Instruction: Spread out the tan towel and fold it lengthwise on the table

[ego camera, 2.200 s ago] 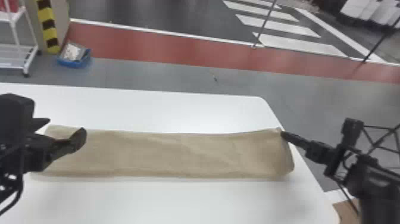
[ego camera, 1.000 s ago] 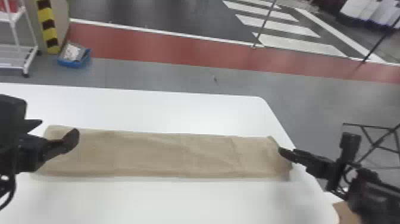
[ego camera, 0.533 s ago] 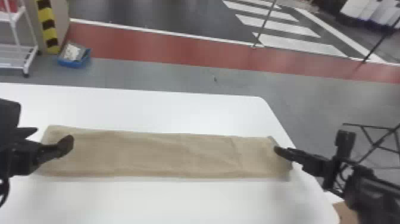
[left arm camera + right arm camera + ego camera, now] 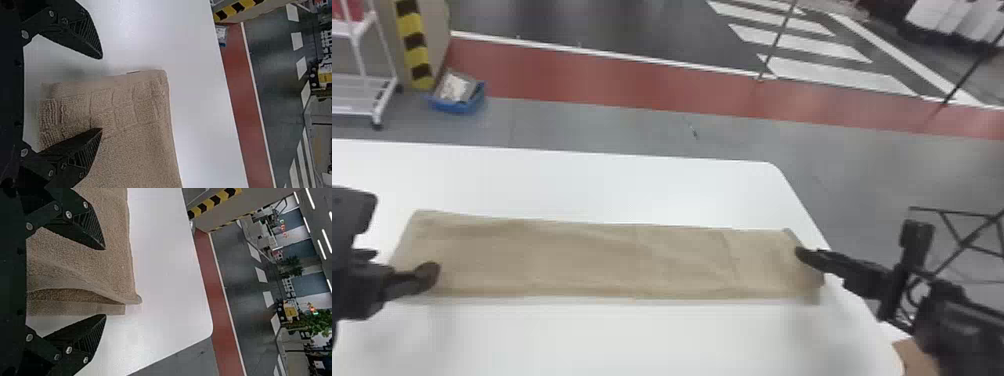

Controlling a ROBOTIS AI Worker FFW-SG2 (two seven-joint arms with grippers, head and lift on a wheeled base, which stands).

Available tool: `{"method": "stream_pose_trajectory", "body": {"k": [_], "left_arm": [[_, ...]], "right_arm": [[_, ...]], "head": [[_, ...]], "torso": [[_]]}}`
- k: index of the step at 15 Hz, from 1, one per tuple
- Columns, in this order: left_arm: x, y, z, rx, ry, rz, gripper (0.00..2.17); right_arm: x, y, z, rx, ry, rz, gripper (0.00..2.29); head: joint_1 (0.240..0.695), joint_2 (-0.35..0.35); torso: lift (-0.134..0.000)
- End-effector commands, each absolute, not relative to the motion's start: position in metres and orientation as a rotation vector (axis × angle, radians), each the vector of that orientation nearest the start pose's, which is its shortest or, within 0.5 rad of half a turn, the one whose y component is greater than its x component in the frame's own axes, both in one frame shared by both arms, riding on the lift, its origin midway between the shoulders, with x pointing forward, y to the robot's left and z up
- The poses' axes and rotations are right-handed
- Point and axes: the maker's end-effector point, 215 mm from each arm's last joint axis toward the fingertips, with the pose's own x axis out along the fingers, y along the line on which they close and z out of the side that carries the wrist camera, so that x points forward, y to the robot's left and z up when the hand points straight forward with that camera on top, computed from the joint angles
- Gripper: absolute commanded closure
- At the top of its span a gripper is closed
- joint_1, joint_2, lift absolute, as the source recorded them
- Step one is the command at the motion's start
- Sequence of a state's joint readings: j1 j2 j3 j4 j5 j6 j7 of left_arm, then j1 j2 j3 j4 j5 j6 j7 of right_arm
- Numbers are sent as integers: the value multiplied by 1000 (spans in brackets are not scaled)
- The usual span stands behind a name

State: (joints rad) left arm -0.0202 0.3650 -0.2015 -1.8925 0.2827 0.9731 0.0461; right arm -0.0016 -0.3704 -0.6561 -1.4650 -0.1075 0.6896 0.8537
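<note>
The tan towel (image 4: pixel 592 260) lies as a long, narrow folded strip from left to right across the white table (image 4: pixel 612 335), with slight creases toward its right end. My left gripper (image 4: pixel 399 265) is over the strip's left end. In the left wrist view, the left gripper (image 4: pixel 101 93) is open, one finger over the towel (image 4: pixel 137 145) and the other beyond its end edge. At the strip's right end is my right gripper (image 4: pixel 809 257). The right gripper (image 4: pixel 105 282) stands open in the right wrist view, its fingers on either side of the towel's (image 4: pixel 105 239) layered end edge.
The table's far edge runs behind the towel, and its right edge (image 4: pixel 799 200) passes close to the right gripper. On the floor beyond are a white rack (image 4: pixel 362 95) and a blue bin (image 4: pixel 457 102). A black frame (image 4: pixel 957 225) stands at the right.
My left gripper has moved left and nearer. The right gripper has come nearer and slightly left; the towel's far right corner, formerly at its tip, now lies farther left and nearer.
</note>
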Motion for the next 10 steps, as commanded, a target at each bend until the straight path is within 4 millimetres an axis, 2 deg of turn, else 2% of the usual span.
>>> {"method": "stream_pose_trajectory", "body": {"k": [1,7,9,10], "left_arm": [[520,228,-452,196,694,-191,279],[517,227,-454,195,704,-195,360],[517,227,-453,196,702,-191,664],[517,227,-454,201,702,-186,677]], "right_arm": [[467,-537,-430,264,530,126,323],[466,-538,-429,267,527,123,323],[467,-538,-427,268,522,122,323],[468,-538,-426,268,521,123,323]], "head": [[695,-338],[695,-338],[695,-338],[695,-338]], "torso": [[-124],[-124],[-124],[-124]]}}
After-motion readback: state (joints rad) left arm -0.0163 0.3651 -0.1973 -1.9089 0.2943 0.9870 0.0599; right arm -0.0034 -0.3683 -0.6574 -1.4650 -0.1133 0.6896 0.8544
